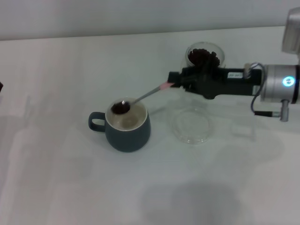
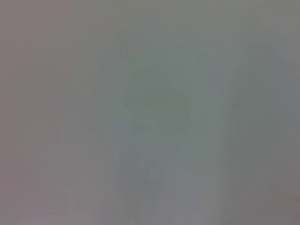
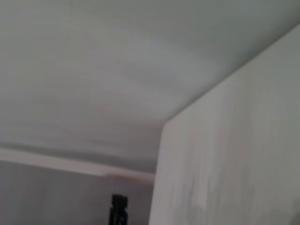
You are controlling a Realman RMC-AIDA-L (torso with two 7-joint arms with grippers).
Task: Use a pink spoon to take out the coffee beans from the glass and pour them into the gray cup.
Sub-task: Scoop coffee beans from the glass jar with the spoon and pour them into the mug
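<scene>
holding pink spoon (image 1: 149, 95) over gray cup (image 1: 127, 127), right pincer (image 1: 174, 80), left wrist view blank

Matt white table (image 1: 56, 178); glazed ceramic gray cup (image 1: 129, 136); clear glass (image 1: 206, 52); shiny metal, pink-handled pink spoon (image 1: 145, 97).

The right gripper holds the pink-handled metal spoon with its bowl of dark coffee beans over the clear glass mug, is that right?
Not quite: the head view shows the spoon, held by the right gripper, with its bean-filled bowl over the dark blue-gray ceramic cup, not the glass mug.
</scene>
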